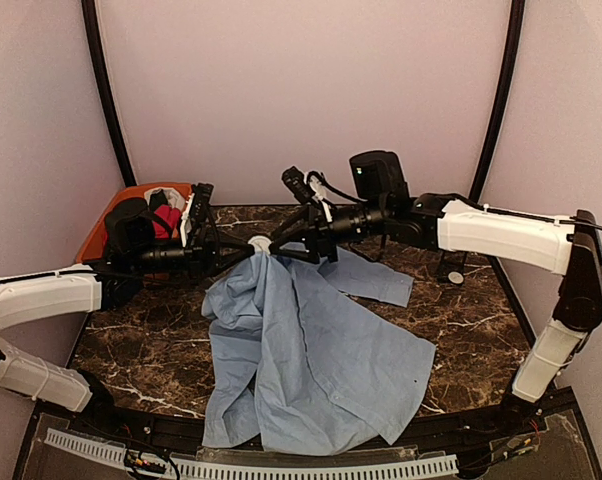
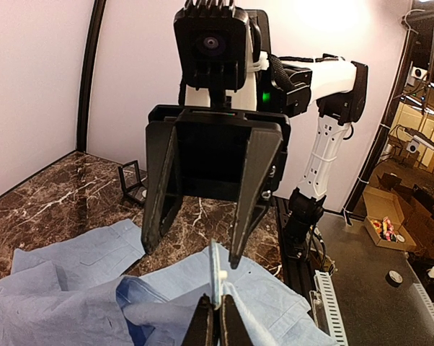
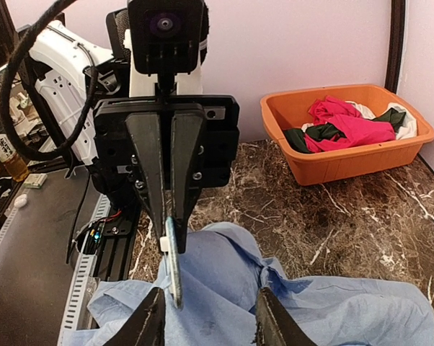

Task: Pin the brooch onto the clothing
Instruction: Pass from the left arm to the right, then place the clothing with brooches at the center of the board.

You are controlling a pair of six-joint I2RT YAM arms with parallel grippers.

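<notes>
Marble tabletop (image 1: 481,320) bears the shirt (image 1: 311,350) — left gripper (image 2: 217,310) pinches the brooch (image 2: 215,274) over it, right gripper (image 3: 210,299) open, facing.

left arm (image 1: 41,298) and right arm (image 1: 501,235) are both wearing white shells over black joints. right gripper (image 2: 193,252) is showing a black plate, two tapered black fingers (image 2: 161,189), silver screws (image 2: 272,171), boxy camera (image 2: 211,43) sitting on top (green LED (image 2: 264,96) glowing behind it). thick black cable (image 3: 3,86) is looping off the left arm's white link.
</notes>
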